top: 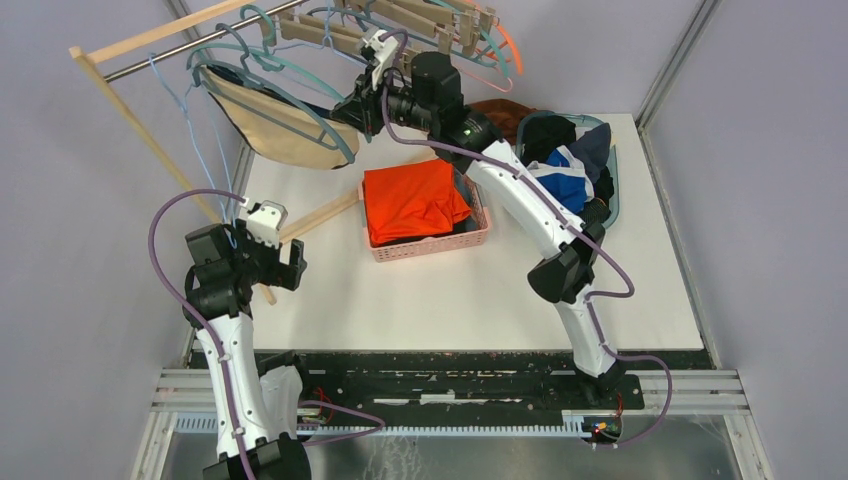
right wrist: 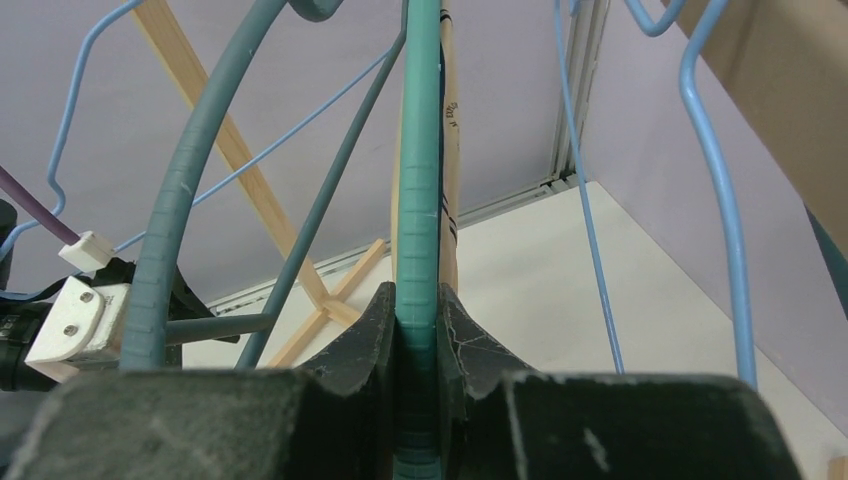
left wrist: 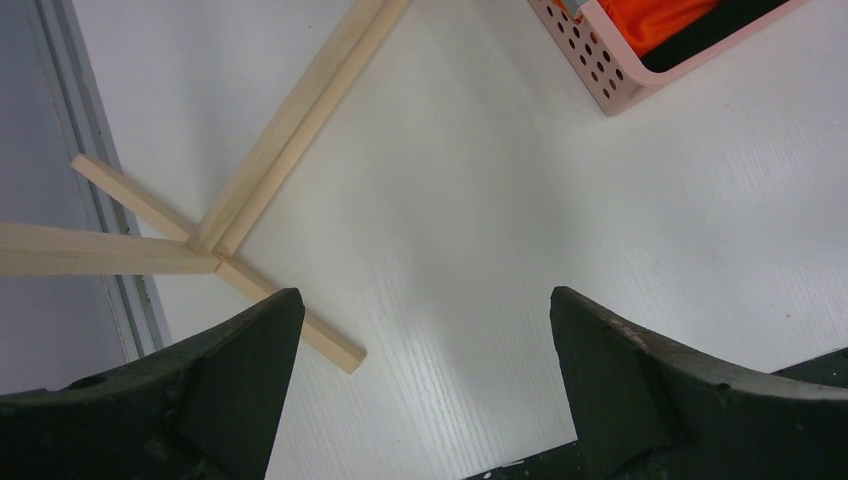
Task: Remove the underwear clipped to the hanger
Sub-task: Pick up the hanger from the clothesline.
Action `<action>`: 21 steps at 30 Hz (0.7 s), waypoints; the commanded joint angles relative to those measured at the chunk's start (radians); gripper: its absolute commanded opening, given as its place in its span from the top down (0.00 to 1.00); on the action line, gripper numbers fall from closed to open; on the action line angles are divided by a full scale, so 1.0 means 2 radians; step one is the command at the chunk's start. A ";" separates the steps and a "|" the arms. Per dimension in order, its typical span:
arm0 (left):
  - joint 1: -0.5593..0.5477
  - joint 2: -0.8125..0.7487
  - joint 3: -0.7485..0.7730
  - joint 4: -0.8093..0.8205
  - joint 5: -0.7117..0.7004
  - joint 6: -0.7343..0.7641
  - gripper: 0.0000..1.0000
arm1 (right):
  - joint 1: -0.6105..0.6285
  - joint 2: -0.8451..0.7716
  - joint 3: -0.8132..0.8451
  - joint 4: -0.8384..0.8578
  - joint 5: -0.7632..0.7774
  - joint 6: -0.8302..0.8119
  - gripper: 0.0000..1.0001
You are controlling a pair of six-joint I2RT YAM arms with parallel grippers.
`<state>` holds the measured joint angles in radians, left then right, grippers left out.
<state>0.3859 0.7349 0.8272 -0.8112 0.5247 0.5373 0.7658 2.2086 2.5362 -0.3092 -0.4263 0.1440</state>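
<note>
A beige underwear (top: 268,126) hangs from a teal hanger (top: 330,135) on the rack at the back left. My right gripper (top: 352,104) is shut on that hanger. In the right wrist view the fingers pinch the ribbed teal hanger (right wrist: 418,200) at the right gripper (right wrist: 418,312), with an edge of the beige underwear (right wrist: 450,150) just behind it. More underwear, dark navy and royal blue with white (top: 562,172), lies piled in a blue basket at the right. My left gripper (top: 270,262) (left wrist: 425,300) hangs open over bare table, holding nothing.
A pink basket (top: 432,246) (left wrist: 600,80) holds an orange garment (top: 412,200). The wooden rack (top: 150,38) carries blue wire hangers and wooden clip hangers (top: 420,28). Its foot (left wrist: 290,130) lies on the table near my left gripper. A brown cloth (top: 497,105) sits at the back.
</note>
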 commanded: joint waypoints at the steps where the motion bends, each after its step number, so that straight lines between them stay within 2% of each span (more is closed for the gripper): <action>1: 0.001 0.000 0.006 0.023 0.003 0.008 0.01 | -0.008 -0.053 0.000 0.024 -0.010 0.015 1.00; 14: 0.001 -0.003 0.009 0.024 0.002 0.008 0.01 | -0.018 -0.097 -0.056 0.017 -0.022 0.015 0.99; 21: 0.001 -0.003 0.008 0.024 0.000 0.010 0.01 | -0.032 -0.104 -0.058 0.030 -0.030 0.037 0.99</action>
<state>0.3859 0.7349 0.8272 -0.8051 0.5247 0.5373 0.7219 2.0731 2.4111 -0.3367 -0.4637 0.1764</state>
